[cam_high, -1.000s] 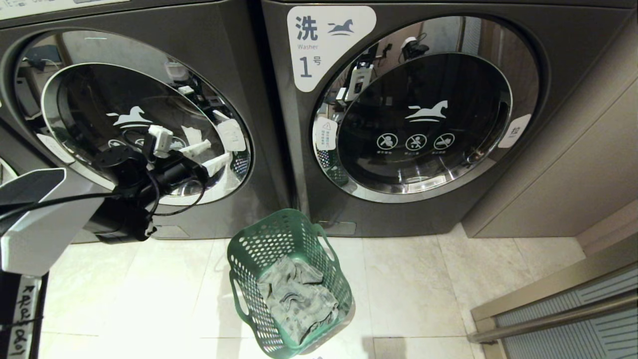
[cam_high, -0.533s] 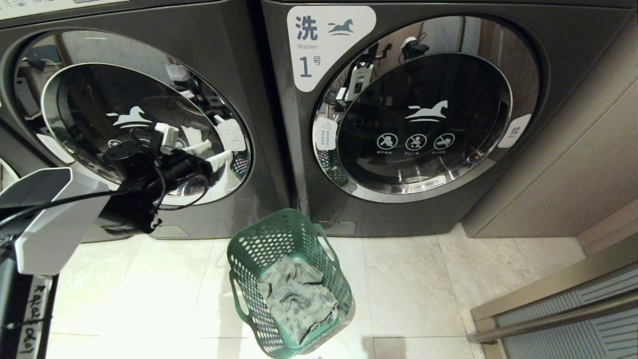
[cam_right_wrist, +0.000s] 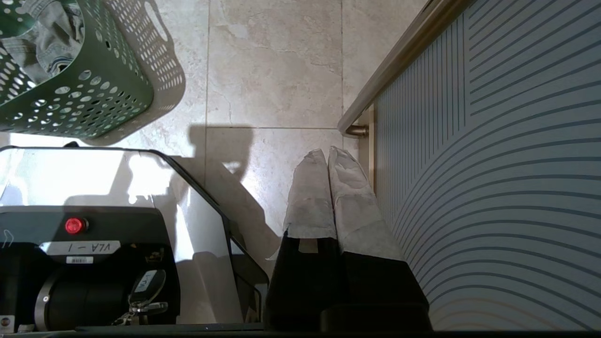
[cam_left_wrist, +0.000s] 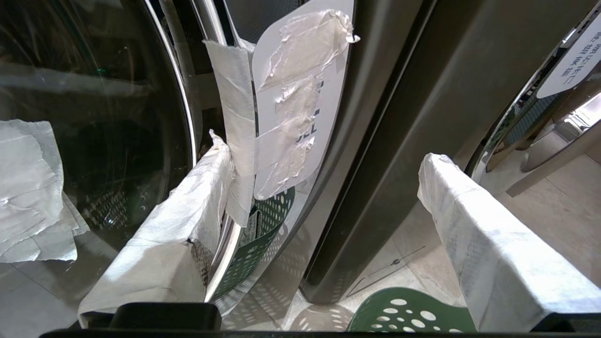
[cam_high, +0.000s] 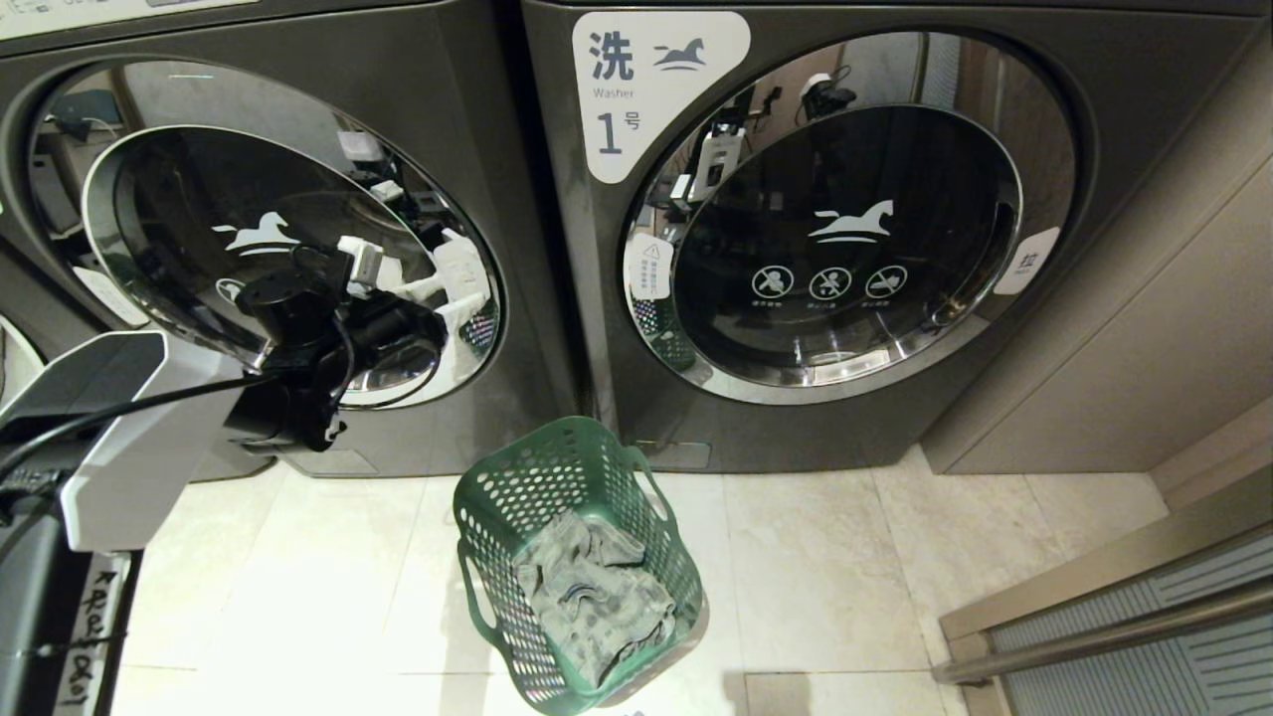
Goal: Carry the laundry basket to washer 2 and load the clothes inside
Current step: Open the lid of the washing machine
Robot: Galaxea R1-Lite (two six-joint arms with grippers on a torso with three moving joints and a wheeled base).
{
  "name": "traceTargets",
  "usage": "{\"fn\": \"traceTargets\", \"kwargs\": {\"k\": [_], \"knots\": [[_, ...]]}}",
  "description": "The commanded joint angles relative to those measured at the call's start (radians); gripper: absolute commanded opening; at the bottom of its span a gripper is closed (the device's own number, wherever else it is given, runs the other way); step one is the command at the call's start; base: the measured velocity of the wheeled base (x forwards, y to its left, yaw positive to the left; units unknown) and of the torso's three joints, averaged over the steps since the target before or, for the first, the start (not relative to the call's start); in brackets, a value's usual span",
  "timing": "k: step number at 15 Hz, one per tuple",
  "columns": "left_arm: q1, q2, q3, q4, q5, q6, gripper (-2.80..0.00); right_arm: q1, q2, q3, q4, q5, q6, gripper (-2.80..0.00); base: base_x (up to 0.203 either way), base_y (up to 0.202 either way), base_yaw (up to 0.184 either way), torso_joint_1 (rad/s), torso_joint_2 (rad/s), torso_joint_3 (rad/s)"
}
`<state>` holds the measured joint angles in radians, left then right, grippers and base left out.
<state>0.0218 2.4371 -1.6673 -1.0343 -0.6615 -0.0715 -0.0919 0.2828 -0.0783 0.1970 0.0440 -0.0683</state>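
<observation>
**Reaching for the left washer's door edge, basket parked on the floor**

Left gripper (cam_high: pixel 453 288) spread wide, nothing between its paper-wrapped fingers (cam_left_wrist: pixel 173 239). It sits at the right rim of the left washer door (cam_high: pixel 169 214); in the left wrist view one finger lies against the door's chrome rim right by the taped white label (cam_left_wrist: pixel 300 98), the other is out in front of the dark panel between the two machines. Actual contact with the rim: can't tell.

Right gripper (cam_right_wrist: pixel 328 157) pressed shut, empty, pointing down at the floor tile (cam_right_wrist: pixel 272 61) beside the striped sliding door (cam_right_wrist: pixel 493 141).

Green laundry basket (cam_high: pixel 497 497) stands on the floor in front of the gap between the two washers, tilted, well apart from both grippers. Grey clothes (cam_high: pixel 587 597) bunched inside it.

Right machine is marked washer 1 (cam_high: pixel 656 89); its door (cam_high: pixel 845 239) is closed.
</observation>
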Motion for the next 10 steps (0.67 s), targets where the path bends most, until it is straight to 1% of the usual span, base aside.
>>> {"fn": "traceTargets", "kwargs": {"k": [1,4,10], "knots": [[-0.009,0.007,-0.007,-0.007,0.000,-0.001,0.00,0.000,-0.001,0.000,0.001,0.000,-0.001,-2.80,0.000,0.000,0.000,0.000,0.00,0.000],[-0.023,0.019,-0.029,-0.007,0.047,0.001,0.00,0.000,-0.001,0.000,0.001,0.000,-0.001,-2.80,0.000,0.000,0.000,0.000,0.00,0.000],[-0.028,0.034,-0.046,-0.007,0.048,-0.003,0.00,0.000,-0.001,0.000,0.001,0.000,-0.001,-2.80,0.000,0.000,0.000,0.000,0.00,0.000]]}}
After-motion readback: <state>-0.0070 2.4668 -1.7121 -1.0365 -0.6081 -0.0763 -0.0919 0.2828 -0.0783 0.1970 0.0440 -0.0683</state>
